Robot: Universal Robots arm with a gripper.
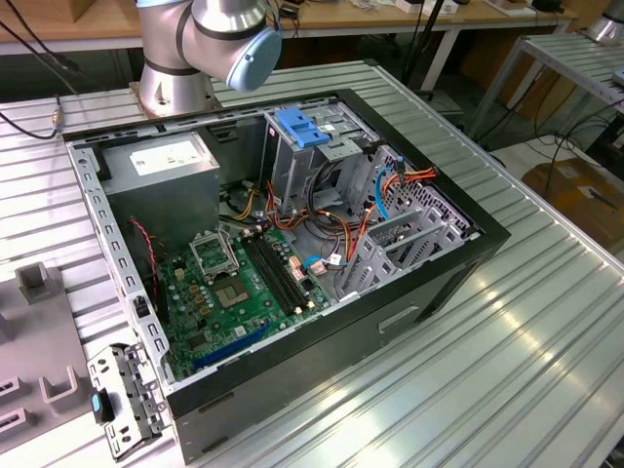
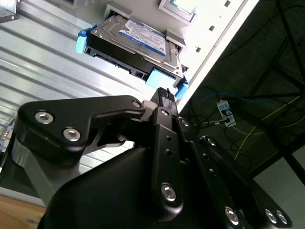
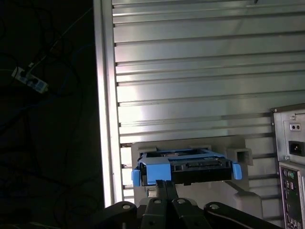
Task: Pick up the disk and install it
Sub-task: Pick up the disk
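The disk [image 2: 138, 40] is a flat silver-black drive with a white-and-blue label and blue side rails. It rests in a grey holder [image 3: 243, 155] on the ribbed metal table, near the table's edge. In the first wrist view the disk [image 3: 190, 167] shows its connector end and a blue tab at one corner. My gripper [image 2: 164, 93] has its black fingers closed together, with the tips just short of that blue tab. In the first wrist view the gripper [image 3: 165, 183] sits directly in front of the disk and holds nothing.
The open computer case [image 1: 292, 244] lies on the table with its green motherboard, a metal cage with a blue top [image 1: 302, 132] and a grey power supply [image 1: 161, 161]. The arm's base [image 1: 175, 58] stands behind it. The table's edge [image 3: 107, 95] drops to a dark floor with cables.
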